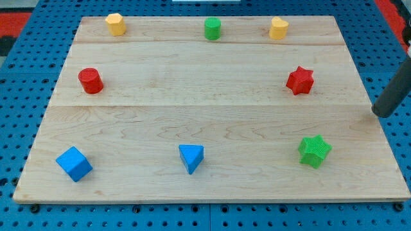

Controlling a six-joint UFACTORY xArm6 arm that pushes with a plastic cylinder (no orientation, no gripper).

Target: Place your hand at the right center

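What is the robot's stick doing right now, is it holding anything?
My tip: no gripper, holding nothing, touching no block, at the board's right edge, right of the red star and above the green star.

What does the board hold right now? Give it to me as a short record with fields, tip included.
surface: pale wooden board
top row: yellow hexagonal block, green cylinder block, yellow heart-like block
middle row: red cylinder block, red star block
bottom row: blue cube block, blue triangular block, green star block
my tip: right edge, mid-height, touching no block
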